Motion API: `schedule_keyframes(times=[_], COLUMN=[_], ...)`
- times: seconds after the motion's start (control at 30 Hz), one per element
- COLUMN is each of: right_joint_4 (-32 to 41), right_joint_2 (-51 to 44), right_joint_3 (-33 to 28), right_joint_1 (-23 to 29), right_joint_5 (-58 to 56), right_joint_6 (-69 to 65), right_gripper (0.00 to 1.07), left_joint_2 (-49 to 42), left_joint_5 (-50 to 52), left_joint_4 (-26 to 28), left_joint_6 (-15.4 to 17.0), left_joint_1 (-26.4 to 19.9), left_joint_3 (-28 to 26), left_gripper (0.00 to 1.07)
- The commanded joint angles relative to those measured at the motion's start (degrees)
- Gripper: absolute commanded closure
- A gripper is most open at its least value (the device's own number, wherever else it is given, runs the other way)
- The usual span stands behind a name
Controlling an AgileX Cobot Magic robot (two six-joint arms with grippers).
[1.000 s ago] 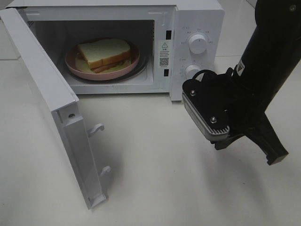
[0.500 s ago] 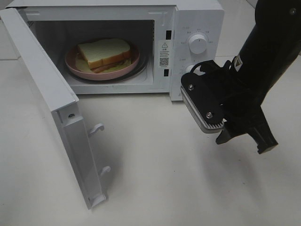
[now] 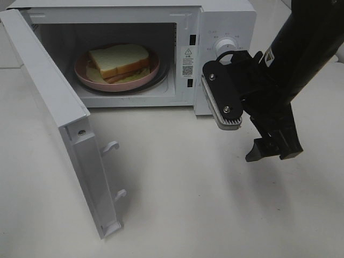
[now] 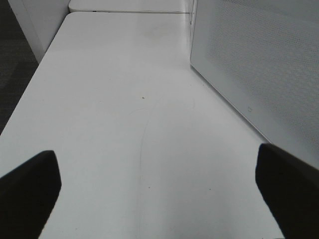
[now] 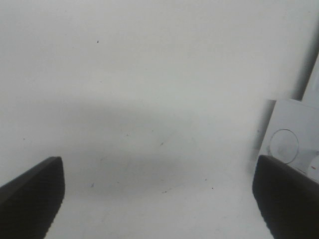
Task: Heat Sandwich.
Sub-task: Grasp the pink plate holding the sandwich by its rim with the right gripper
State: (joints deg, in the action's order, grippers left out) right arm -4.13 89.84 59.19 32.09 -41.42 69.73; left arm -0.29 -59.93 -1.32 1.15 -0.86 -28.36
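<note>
The right arm is matt black all over, with a thick, smooth casing. At its wrist is a flat black camera housing with rounded corners, a pale grey ribbed rim and two small silver screws on its face. A thin black cable loops beside the housing. The right gripper has black, angular, blocky jaws. In the wrist view the left gripper shows equally dark fingers with blunt, slanted tips.

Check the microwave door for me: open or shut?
Open. The microwave door is swung wide to the left with its latch hooks exposed, and the sandwich on its pink plate shows inside the cavity.
</note>
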Motion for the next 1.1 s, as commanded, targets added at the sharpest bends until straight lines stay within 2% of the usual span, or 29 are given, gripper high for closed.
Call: schedule_keyframes(times=[0.03,0.33,0.63,1.1], right_joint_4=[-0.11,-1.55,-1.89,-2.46], right_joint_2=[-0.46,-0.23,4.98,15.13], right_joint_3=[1.26,4.35,8.88,19.82], right_joint_1=[0.11,1.95,3.95,4.76], right_joint_5=[0.40,4.58,6.59,8.31], right_joint_6=[-0.23,2.18,2.46,4.81], right_gripper=[0.09,0.10,0.12,0.15], left_joint_2=[-0.92,-0.92,-0.92,-0.92], left_joint_5=[0.52,0.52,0.52,0.52], left_joint_4=[0.11,0.11,0.11,0.11], left_joint_6=[0.00,0.00,0.00,0.00], left_joint_1=[-0.17,-0.17,-0.17,-0.17], left_joint_3=[0.11,0.11,0.11,0.11], left_gripper=[0.07,0.07,0.07,0.07])
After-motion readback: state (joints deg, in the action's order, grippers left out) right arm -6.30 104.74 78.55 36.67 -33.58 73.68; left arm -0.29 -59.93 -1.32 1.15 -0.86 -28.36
